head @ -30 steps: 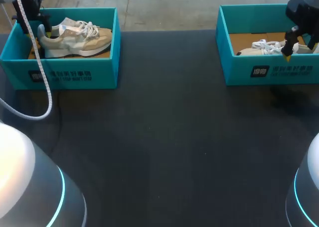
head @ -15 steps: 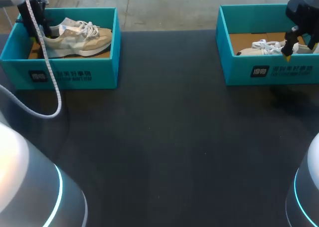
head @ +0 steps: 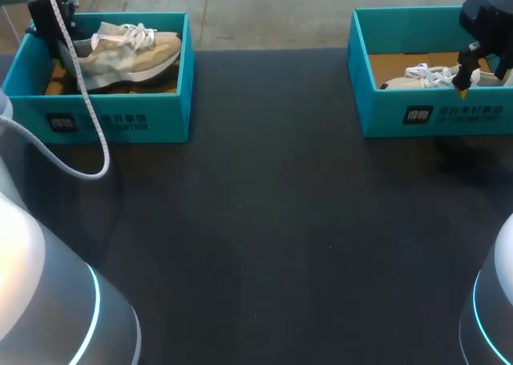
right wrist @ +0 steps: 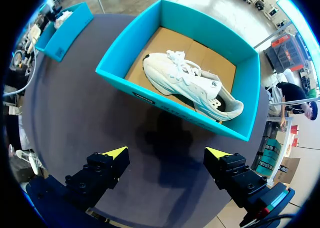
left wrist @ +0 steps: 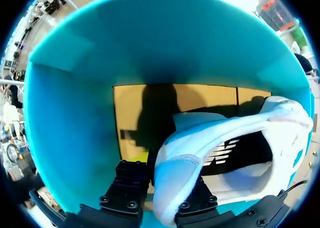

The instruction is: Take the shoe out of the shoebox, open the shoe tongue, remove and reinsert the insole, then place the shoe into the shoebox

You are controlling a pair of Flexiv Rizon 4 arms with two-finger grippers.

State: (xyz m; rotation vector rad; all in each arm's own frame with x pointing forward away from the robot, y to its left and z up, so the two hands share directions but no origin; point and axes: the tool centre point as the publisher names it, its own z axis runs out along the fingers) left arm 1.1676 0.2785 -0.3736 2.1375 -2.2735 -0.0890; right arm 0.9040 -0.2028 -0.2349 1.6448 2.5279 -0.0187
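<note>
The beige shoe (head: 128, 50) is inside the left shoebox (head: 120, 115), which stands at about 10 o'clock on the table (head: 280, 221) in the head view. Its heel is at 9 o'clock and its toe slants toward 2 o'clock, near the box's right wall. The left gripper (head: 64, 52) reaches into the box at the heel end. In the left wrist view the heel collar of the shoe (left wrist: 220, 153) sits between the two fingers of the left gripper (left wrist: 161, 185). One finger is inside the opening and one against the outer back, so the jaws are narrowly apart and clamped on the heel. The teal walls of the box (left wrist: 75, 112) rise around the gripper. Its brown cardboard floor lies at the gripper's 12 o'clock. I cannot tell whether the sole touches the cardboard.

A white cable (head: 90, 136) hangs from the left arm over the box's front wall.

At about 2 o'clock on the table, the right shoebox (head: 449, 115) holds a white shoe (head: 421, 78). The right gripper (head: 481, 76) hangs over the table in front of the box. In the right wrist view the right gripper (right wrist: 165, 154) has its jaws wide apart with nothing in them and only dark table below. The white shoe (right wrist: 192, 85) lies on its sole in the box (right wrist: 131, 82) at the gripper's 12 o'clock, well apart from the fingers.
</note>
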